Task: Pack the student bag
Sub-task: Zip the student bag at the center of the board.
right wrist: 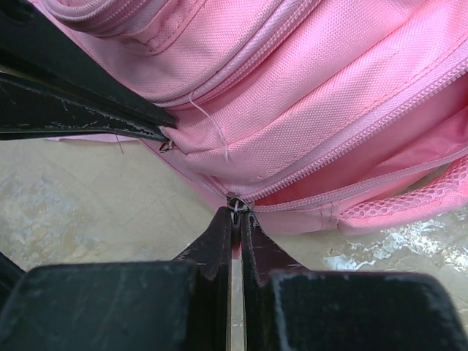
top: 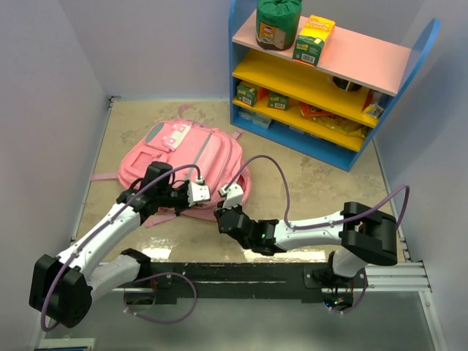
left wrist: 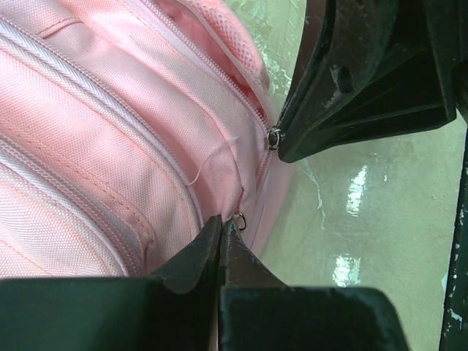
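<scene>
Beige tabletop [top: 329, 183] beneath backpack [top: 183, 153]; left gripper [left wrist: 223, 224] pinches a zipper ring [left wrist: 240, 219] at its tips, right gripper [right wrist: 235, 216] a second ring [right wrist: 235, 205], both clamped tight; unzipping likely needs them drawn apart.

One overhead, two wrists close on student bag [top: 183, 155]

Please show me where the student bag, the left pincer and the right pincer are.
student bag [top: 186, 150], top external view, on its pink front panel.
left pincer [left wrist: 222, 228], left wrist view, between its closed fingertips.
right pincer [right wrist: 235, 216], right wrist view, between its closed fingertips, at the zipper.
</scene>
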Controlling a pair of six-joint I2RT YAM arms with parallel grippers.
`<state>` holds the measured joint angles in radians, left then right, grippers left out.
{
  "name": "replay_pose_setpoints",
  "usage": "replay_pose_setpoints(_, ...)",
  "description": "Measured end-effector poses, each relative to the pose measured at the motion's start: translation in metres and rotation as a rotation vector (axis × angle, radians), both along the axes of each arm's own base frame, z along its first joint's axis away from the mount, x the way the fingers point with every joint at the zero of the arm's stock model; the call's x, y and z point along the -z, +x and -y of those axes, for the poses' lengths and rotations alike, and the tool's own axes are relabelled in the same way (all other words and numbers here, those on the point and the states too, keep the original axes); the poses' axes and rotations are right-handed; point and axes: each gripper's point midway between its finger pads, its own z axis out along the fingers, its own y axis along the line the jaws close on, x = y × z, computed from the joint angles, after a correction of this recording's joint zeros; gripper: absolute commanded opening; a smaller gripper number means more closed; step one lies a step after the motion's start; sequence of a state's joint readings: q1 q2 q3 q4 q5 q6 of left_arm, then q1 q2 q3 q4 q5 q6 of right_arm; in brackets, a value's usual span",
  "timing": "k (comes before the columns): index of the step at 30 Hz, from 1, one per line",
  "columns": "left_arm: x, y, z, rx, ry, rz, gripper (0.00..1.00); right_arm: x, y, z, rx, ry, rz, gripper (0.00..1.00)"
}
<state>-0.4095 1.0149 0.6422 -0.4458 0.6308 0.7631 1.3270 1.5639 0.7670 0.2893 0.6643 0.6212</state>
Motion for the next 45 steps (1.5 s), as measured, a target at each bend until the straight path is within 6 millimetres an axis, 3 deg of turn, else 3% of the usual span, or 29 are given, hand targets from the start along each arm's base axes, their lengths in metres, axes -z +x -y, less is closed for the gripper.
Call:
replay_pose_setpoints(4,-0.004,0.0,-0.003,-0.014,0.008,0.02,0.0,-0.002,0.005,0.002,0.005,0.009,-0.007,0.0)
replay_pose_setpoints(14,-0.029,-0.015,-0.019,0.03,0.059,0.147,0.0,-0.037,0.026,0.03,0.005,0.102,-0.034,0.0)
replay_pose_setpoints(22,-0.017,-0.032,-0.038,0.073,0.166,0.145,0.0,-0.021,0.022,0.039,-0.025,0.019,-0.063,0.0)
replay_pose_setpoints(27,-0.011,-0.041,-0.056,0.084,0.255,0.157,0.0,-0.009,0.04,0.065,0.038,-0.057,-0.081,0.0)
replay_pose_setpoints(32,-0.017,-0.041,-0.069,0.068,0.312,0.211,0.0,-0.012,0.059,0.087,0.1,-0.071,-0.083,0.0)
replay_pose_setpoints(35,-0.024,-0.039,-0.076,0.041,0.331,0.254,0.0,-0.012,0.066,0.092,0.11,-0.076,-0.079,0.0)
replay_pose_setpoints(40,-0.036,-0.033,-0.096,-0.057,0.387,0.333,0.0,-0.014,0.094,0.102,0.162,-0.082,-0.066,0.0)
replay_pose_setpoints(43,-0.041,-0.033,-0.105,-0.117,0.395,0.357,0.0,-0.014,0.098,0.098,0.133,-0.077,-0.064,0.0)
replay_pose_setpoints(44,-0.042,-0.034,-0.108,-0.14,0.401,0.357,0.05,-0.015,0.097,0.095,0.115,-0.07,-0.064,0.0)
replay_pose_setpoints(45,-0.041,-0.034,-0.112,-0.162,0.41,0.352,0.22,-0.015,0.096,0.091,0.093,-0.058,-0.064,0.0)
